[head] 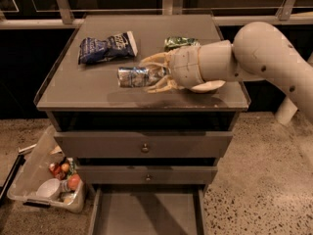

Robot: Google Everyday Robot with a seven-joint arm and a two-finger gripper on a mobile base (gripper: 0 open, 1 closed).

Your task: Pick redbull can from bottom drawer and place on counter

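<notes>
My gripper [151, 75] reaches in from the right over the counter [88, 94]. It is shut on the redbull can [133, 76], a silver can with blue patches that lies sideways in the fingers, a little above the counter's middle. The can sticks out to the left of the fingertips. The bottom drawer [146, 214] stands pulled open at the foot of the cabinet, its grey floor bare.
A dark-blue snack bag [107, 46] lies at the counter's back left. A green-and-silver can [178, 42] lies behind my wrist, and a white bowl [208, 86] is partly hidden under it. Two closed drawer fronts [144, 145] sit below. A plastic bin [46, 180] stands on the floor at left.
</notes>
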